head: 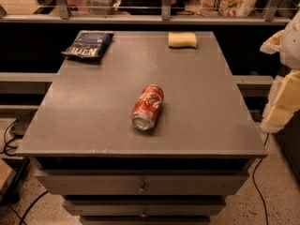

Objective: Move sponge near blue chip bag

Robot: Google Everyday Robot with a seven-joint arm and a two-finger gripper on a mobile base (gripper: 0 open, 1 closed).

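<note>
The pale yellow sponge (182,40) lies flat at the far right of the grey table top (93,107). The dark navy blue chip bag (88,44) with white "Kettle" lettering lies flat at the far left corner, well apart from the sponge. My gripper (282,95) hangs at the right edge of the view, beyond the table's right side and off its surface. It is nearer to me than the sponge and holds nothing that I can see.
A red Coca-Cola can (147,107) lies on its side in the middle of the table, its top towards me. Drawers (140,184) sit under the table top. A railing and shelf (140,18) run behind the table. Cables lie on the floor at left.
</note>
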